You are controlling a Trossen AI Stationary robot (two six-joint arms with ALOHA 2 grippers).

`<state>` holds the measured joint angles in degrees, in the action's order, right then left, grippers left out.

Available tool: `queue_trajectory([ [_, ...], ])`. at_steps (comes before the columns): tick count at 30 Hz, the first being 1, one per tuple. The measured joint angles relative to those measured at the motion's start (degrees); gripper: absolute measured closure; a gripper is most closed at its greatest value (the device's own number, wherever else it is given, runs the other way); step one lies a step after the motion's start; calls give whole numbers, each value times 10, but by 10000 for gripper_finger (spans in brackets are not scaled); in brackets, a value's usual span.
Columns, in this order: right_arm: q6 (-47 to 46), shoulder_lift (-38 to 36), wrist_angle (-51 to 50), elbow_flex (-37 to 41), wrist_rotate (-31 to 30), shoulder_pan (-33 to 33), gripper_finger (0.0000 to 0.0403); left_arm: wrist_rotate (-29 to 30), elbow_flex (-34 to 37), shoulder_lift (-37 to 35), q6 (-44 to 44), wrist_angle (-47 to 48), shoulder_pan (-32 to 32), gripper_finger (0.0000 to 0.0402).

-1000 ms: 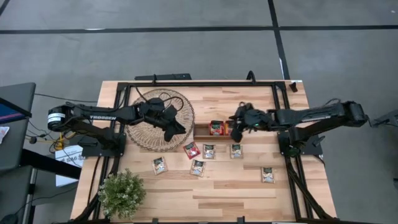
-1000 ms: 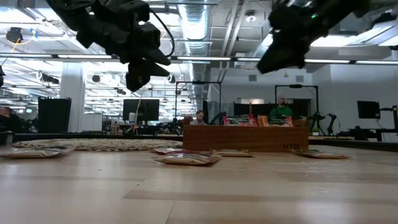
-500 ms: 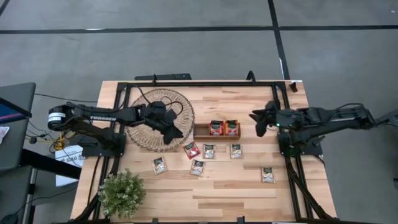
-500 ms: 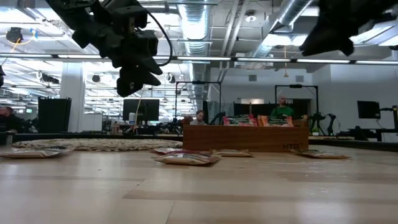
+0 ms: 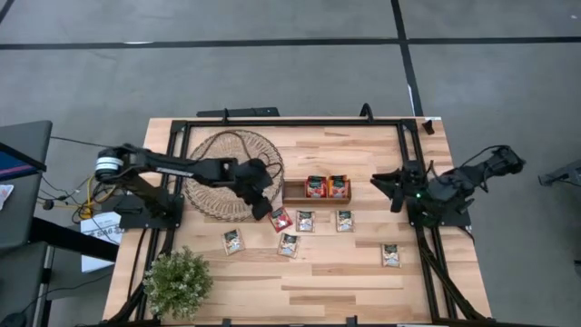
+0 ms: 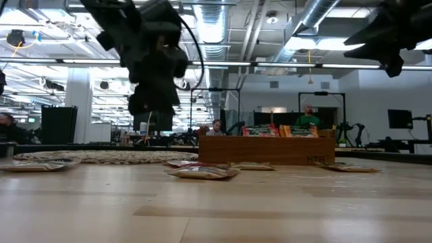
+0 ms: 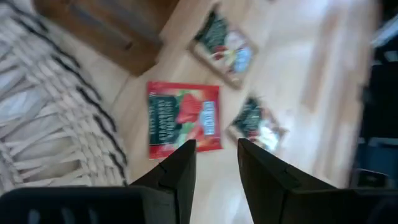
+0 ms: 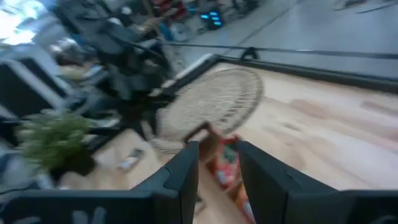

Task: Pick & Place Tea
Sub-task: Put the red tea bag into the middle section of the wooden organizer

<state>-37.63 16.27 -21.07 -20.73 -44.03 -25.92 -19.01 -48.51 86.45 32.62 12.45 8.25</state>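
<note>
A red tea sachet (image 5: 280, 219) lies flat on the table beside the woven mat; it also shows in the left wrist view (image 7: 183, 118). Several pale sachets lie around it, among them one (image 5: 305, 221) and another (image 5: 345, 220). A red and an orange sachet stand in the wooden tray (image 5: 295, 192). My left gripper (image 5: 265, 209) (image 7: 216, 146) hovers just above and left of the red sachet, slanting down, open with a narrow gap and nothing in it. My right gripper (image 5: 386, 186) (image 8: 217, 146) is drawn back by the table's right edge, open and holding nothing.
A round woven mat (image 5: 222, 173) lies at the far left, under my left arm. A potted plant (image 5: 179, 282) stands at the near left corner. More pale sachets lie toward the near edge (image 5: 233, 242) (image 5: 288, 244) (image 5: 391, 255). A black frame rims the table.
My left gripper has moved from over the mat toward the table's right and near side, sinking and tipping down toward the red sachet. My right gripper has drawn back from the tray toward the table's right edge, and an orange sachet now shows in the tray.
</note>
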Motion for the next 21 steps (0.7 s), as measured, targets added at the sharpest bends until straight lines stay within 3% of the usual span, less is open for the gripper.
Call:
queue_trajectory([
  [12,1,-32,11,13,-34,-51,294,11,-27,88,59,24,-30,291],
  [16,2,-32,10,13,-39,-51,294,58,-80,116,43,42,-49,291],
  [21,5,-32,10,13,-39,-51,294,129,-169,165,15,128,-60,291],
])
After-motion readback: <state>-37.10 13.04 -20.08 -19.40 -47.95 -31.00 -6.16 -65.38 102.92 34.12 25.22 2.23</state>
